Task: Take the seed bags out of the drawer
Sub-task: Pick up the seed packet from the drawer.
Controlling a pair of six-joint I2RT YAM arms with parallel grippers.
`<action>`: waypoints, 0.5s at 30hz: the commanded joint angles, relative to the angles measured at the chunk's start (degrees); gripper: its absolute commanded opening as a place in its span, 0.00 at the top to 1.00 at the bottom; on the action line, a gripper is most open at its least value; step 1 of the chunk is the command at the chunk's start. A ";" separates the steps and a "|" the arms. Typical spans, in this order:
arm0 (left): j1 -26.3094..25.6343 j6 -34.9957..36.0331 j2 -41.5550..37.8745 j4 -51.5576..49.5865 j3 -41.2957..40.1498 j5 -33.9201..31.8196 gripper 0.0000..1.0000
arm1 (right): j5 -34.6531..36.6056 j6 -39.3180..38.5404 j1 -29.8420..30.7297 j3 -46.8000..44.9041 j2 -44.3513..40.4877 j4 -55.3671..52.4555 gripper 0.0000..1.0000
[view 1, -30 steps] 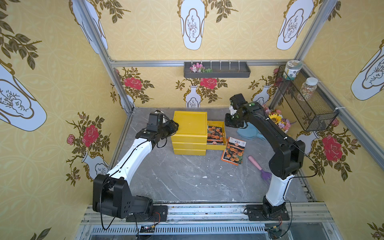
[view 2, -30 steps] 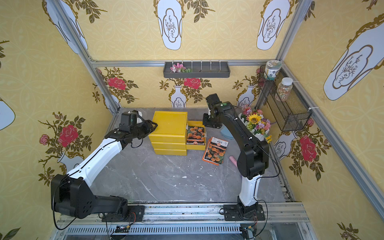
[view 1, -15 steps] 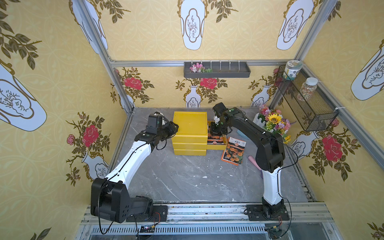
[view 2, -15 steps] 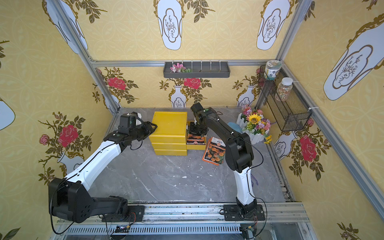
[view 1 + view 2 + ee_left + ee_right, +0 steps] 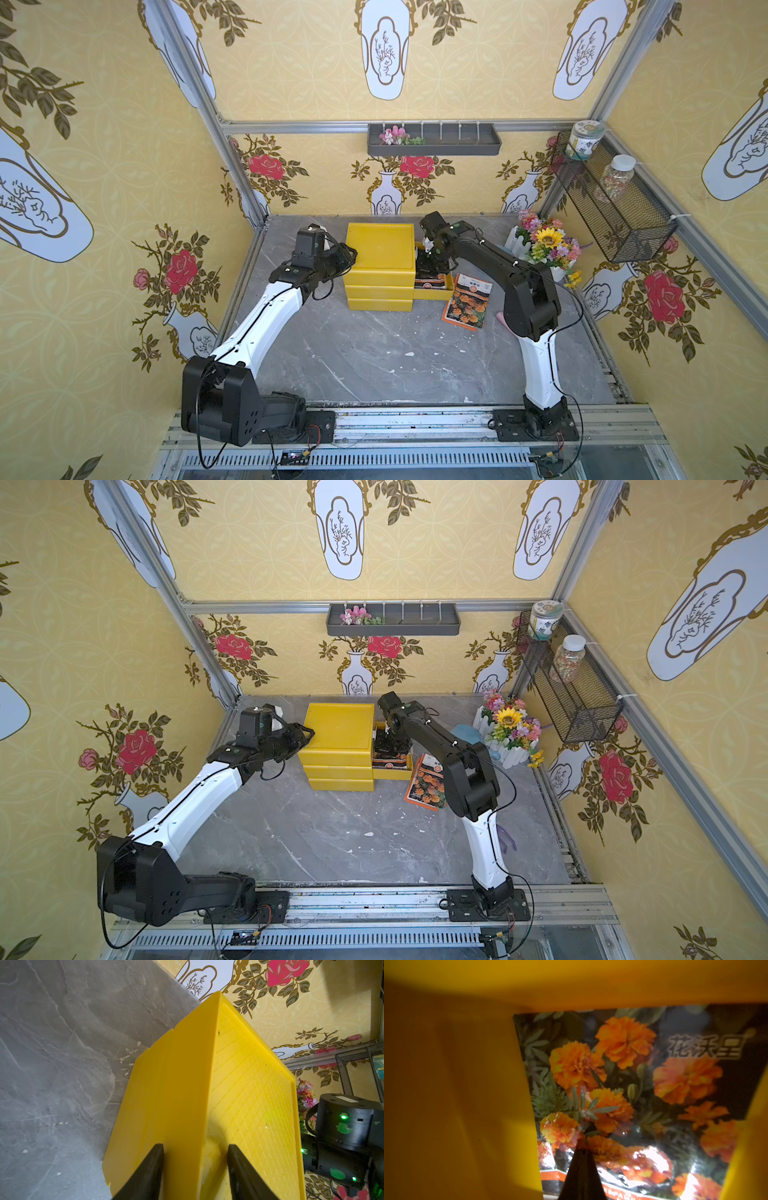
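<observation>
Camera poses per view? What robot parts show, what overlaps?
Both top views: high, front, looking down over grey stone-look table, left arm, right arm, boxy yellow plastic chest.
Left wrist: on left arm, along left pincer clamping the chest's edge.
Right wrist: looking into open yellow plastic drawer at marigold-photo seed bag; shut right pincer shows.
Shared: top views and left wrist both show the chest.

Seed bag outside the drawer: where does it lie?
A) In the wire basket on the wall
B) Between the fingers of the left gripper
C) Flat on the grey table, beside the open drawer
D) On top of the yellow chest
C: in both top views the seed bag lies flat on the grey table, marigold side up, just beside the open drawer.
</observation>
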 commanded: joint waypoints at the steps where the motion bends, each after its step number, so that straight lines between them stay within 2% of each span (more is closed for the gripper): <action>1: -0.15 0.61 0.55 -6.15 -0.96 1.81 0.47 | -10.08 2.65 0.34 -2.91 0.38 7.38 1.00; 4: -0.13 0.61 0.53 -6.15 -1.05 1.81 0.46 | -12.76 3.58 -0.66 -5.14 -1.53 10.07 1.00; 8: -0.13 0.52 0.61 -6.11 -0.94 1.72 0.47 | -13.65 3.22 -2.30 -6.64 -4.17 11.04 0.93; 15: -0.18 0.52 1.10 -6.10 -0.38 1.64 0.47 | -8.93 -0.95 -3.47 -2.31 -5.72 3.82 0.78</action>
